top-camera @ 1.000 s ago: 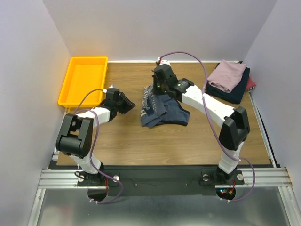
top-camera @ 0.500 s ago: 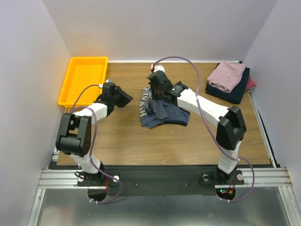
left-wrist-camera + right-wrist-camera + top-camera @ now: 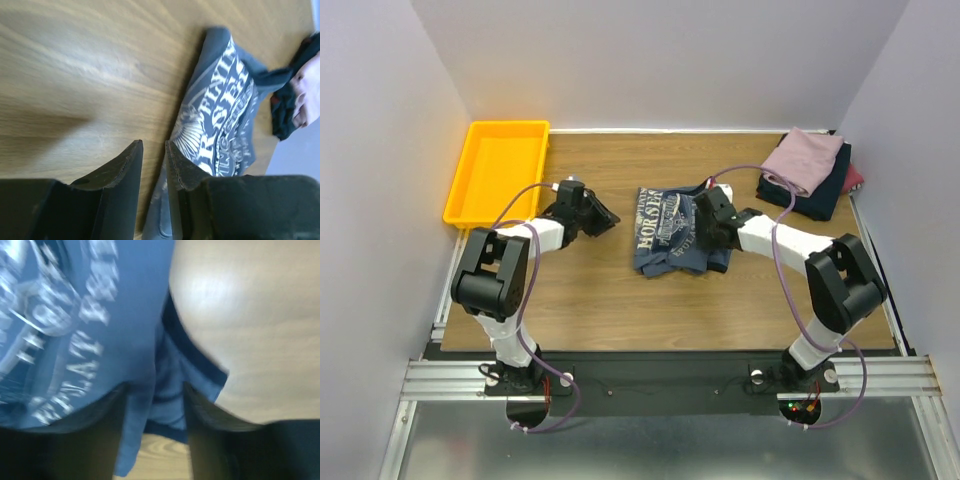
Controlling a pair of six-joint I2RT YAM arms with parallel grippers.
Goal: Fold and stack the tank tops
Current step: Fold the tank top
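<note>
Three tops are already piled in the far right corner: the mauve-pink one (image 3: 803, 158) over the navy one (image 3: 817, 197), with the maroon one (image 3: 856, 178) peeking out beside them. The slate-blue tank top (image 3: 665, 235) lies mid-surface (image 3: 600, 290), rumpled and print up, not yet folded or stacked. The right gripper (image 3: 708, 215) sits on its right edge, apparently releasing a fold, though that view is blurred. The left gripper (image 3: 152, 150) hovers just left of the cloth, partly open and empty. The pale lettering reads something like "MORSE"; the smaller lines I can't make out.
</note>
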